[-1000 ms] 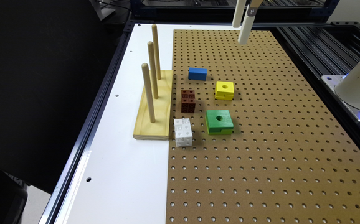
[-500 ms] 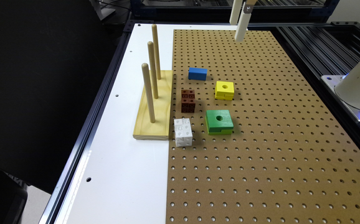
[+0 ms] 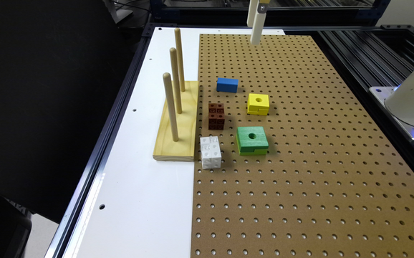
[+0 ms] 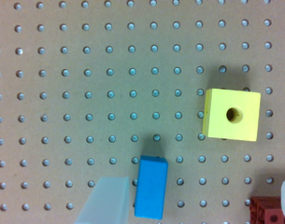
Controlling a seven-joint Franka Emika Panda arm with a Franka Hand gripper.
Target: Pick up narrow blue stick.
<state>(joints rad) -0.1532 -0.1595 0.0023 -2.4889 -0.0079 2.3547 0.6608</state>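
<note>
The narrow blue stick lies flat on the brown pegboard, beyond the brown block and to the exterior view's left of the yellow block. My gripper hangs high over the board's far end, well apart from the stick. In the wrist view the blue stick lies right beside one pale finger, with the yellow block off to the side. The other finger shows at the picture's edge, far from the first. The gripper is open and holds nothing.
A green block with a hole, a brown studded block and a white studded block stand near the stick. A wooden base with three upright pegs sits on the white panel at the exterior view's left.
The gripper has shifted toward the exterior view's left over the far end of the board. The blocks have not moved.
</note>
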